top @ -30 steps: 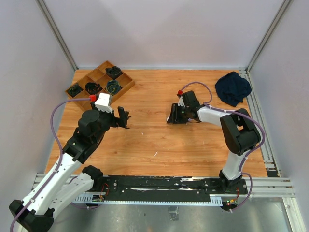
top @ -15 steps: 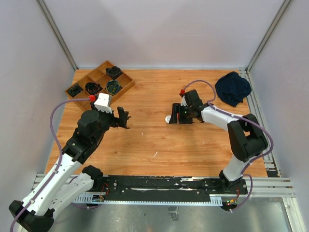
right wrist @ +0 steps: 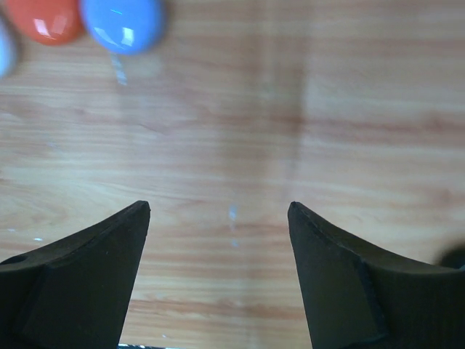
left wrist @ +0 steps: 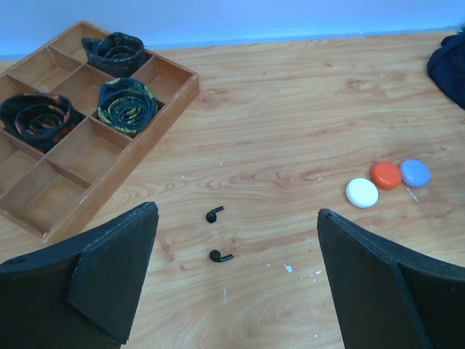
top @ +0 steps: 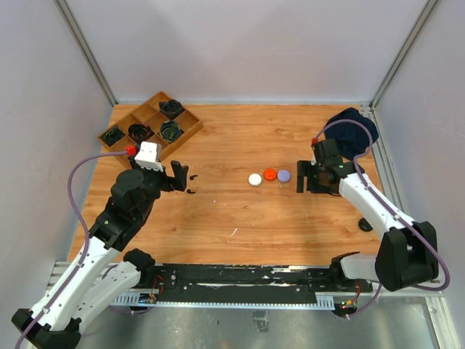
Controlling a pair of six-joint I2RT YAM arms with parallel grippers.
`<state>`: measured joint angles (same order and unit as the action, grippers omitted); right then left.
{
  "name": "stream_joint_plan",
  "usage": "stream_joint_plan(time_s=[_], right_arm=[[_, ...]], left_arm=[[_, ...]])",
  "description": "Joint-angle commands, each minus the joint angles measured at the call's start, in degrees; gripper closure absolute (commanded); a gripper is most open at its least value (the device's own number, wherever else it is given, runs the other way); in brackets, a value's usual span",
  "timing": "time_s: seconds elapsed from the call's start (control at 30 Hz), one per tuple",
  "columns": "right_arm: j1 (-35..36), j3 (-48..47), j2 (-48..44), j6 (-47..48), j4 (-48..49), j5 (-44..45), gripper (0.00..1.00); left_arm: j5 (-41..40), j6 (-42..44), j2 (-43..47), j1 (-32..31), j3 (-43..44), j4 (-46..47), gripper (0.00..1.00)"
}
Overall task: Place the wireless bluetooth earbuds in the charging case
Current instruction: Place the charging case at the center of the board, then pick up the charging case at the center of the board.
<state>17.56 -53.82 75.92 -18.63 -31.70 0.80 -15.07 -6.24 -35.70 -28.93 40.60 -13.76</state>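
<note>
- Left end effector [top: 179, 177] is hovering well above the table [top: 232, 218] with its fingers spread wide and nothing between them. In its wrist view they are framing the two dark earbuds [left wrist: 213, 214].
- Both earbuds are lying loose on the bare wood, near each other and clear of everything else.
- The step in hand is the right arm's move toward the black case at the right, and neither earbud is sitting in a case yet.
- Three round cases are sitting in a close row mid-table, well apart from the earbuds: the white case [left wrist: 361, 193], the orange case [left wrist: 386, 175] and the lavender case [left wrist: 414, 173]. All three are looking shut.
- Right end effector [right wrist: 218, 207] is moving away from the lavender case, fingers parted and gripping nothing.
- The next move is calling for a fine pinch:
  - The left fingers are going to have to come down around one tiny earbud and close without flicking it away.
  - A lid is also needing to be opened, probably by the right arm.
  - I cannot tell which case is matching the dark pair.
- Farther out, a wooden tray [left wrist: 156, 131] of rolled items and a dark cloth [top: 350, 131] are lying at the far corners.
</note>
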Motion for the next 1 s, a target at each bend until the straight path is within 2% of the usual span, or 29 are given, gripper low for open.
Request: stream_joint_plan(time_s=[0.0, 0.17, 0.37, 0.57, 0.8, 0.97], right_arm=[[-7.2, 4.3, -5.2, 0.0, -8.5, 4.0, 0.21], [-16.2, 7.6, -9.7, -0.7, -9.7, 5.6, 0.18], [-27.8, 11.0, -10.7, -2.0, -9.8, 6.7, 0.16], [-35.4, 14.6, -12.3, -3.5, -5.8, 11.0, 0.13], [-43.3, 16.9, -12.1, -3.6, -0.6, 11.4, 0.13], [-48.9, 18.6, -9.7, -3.7, 2.6, 7.2, 0.13]], left_arm=[[-3.0, 0.1, 2.0, 0.6, -0.8, 1.3, 0.03], [-3.5, -0.1, 3.3, 0.6, -1.4, 1.9, 0.01], [-3.9, -0.5, 3.4, 0.6, -1.6, 2.1, 0.01], [-4.1, -1.0, 2.8, 0.6, -2.1, 2.9, 0.01], [-4.5, -1.1, 1.8, 0.6, -2.4, 3.3, 0.01], [-4.6, -1.1, 1.3, 0.6, -2.5, 3.6, 0.01]])
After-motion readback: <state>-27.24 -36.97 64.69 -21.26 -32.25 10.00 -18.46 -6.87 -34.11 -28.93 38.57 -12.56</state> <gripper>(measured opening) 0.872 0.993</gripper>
